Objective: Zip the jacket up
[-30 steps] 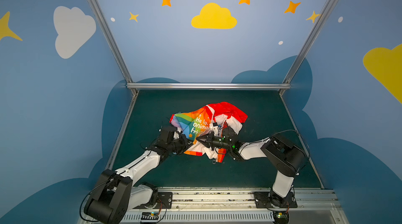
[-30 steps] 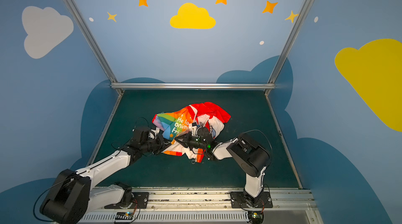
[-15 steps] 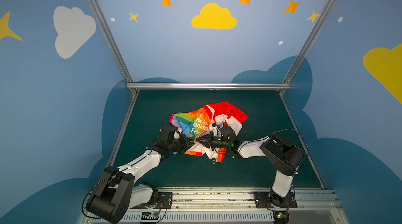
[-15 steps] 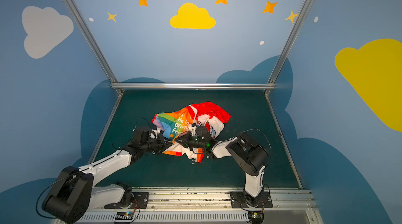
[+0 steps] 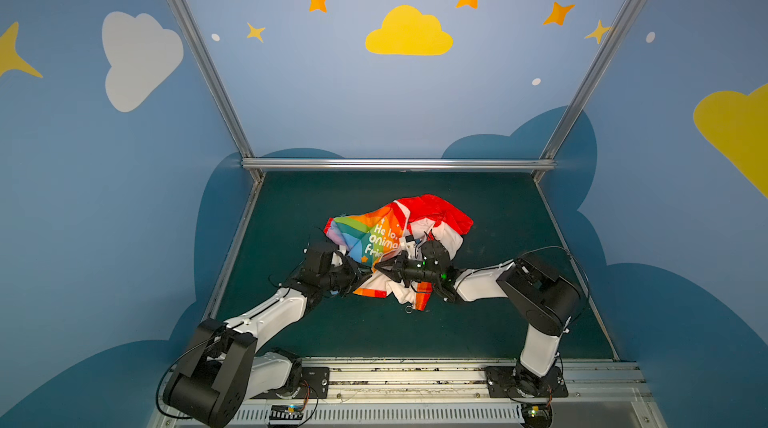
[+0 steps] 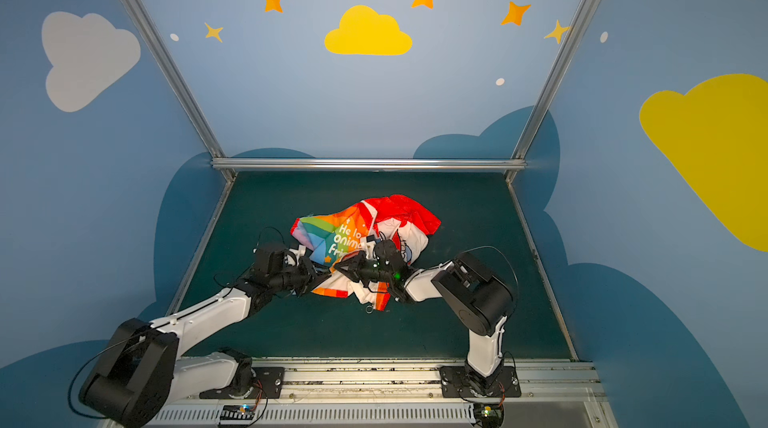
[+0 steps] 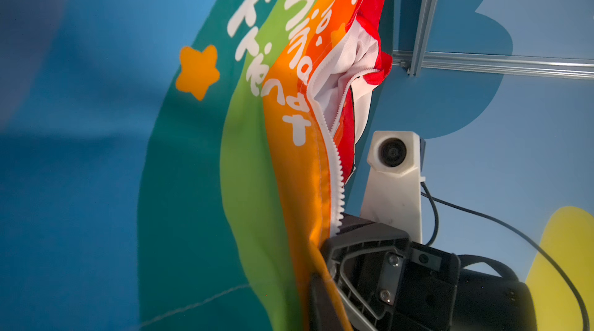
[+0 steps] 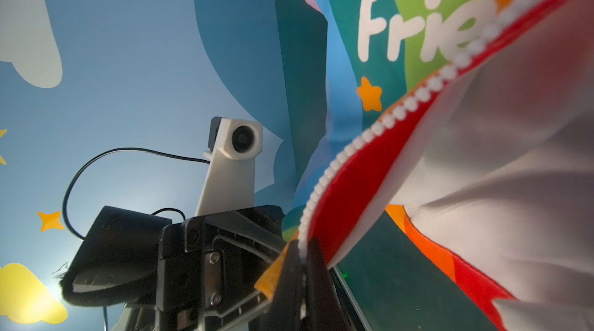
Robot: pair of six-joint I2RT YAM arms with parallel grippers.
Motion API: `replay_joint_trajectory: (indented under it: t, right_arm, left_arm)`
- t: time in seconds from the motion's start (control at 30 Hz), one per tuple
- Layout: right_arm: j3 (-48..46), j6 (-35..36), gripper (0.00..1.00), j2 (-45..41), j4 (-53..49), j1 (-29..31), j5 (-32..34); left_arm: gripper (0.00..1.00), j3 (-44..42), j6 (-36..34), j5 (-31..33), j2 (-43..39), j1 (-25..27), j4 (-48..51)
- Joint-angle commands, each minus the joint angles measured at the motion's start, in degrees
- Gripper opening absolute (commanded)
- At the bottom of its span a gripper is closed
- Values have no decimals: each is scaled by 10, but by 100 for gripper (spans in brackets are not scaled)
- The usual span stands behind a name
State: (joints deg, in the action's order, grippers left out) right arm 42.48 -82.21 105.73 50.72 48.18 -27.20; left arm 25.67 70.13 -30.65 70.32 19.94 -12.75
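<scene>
The jacket [image 5: 374, 234] [image 6: 332, 234] lies crumpled mid-mat, rainbow side with white lettering up, red part behind. Its near edge is lifted between the two grippers, which meet tip to tip. My right gripper [image 5: 380, 268] [image 8: 302, 249] is shut on the white zipper teeth [image 8: 385, 123] at the hem. My left gripper [image 5: 363, 275] [image 6: 322, 278] sits at the orange hem beside it. One dark finger [image 7: 316, 307] shows against the orange cloth, and fabric hides the other. The zipper teeth [image 7: 334, 165] run open upward. A ring pull [image 5: 409, 309] rests on the mat.
The green mat [image 5: 498, 218] is bounded by a metal rail [image 5: 395, 164] at the back and side frames. Blue painted walls enclose it. The arm bases stand on the front rail [image 5: 395, 376].
</scene>
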Motion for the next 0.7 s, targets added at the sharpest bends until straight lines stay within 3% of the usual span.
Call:
replay_joint_trajectory:
  t: [0.0, 0.17, 0.67]
  right_arm:
    - [-10, 3, 0, -4, -10, 2, 7]
    - [-14, 3, 0, -8, -8, 2, 14]
    - [1, -1, 0, 14, -3, 1, -5]
  left_arm:
    - [20, -1, -4, 1, -12, 2, -5]
    - [20, -3, -3, 1, -10, 1, -9]
    - [35, -4, 0, 4, -13, 2, -11]
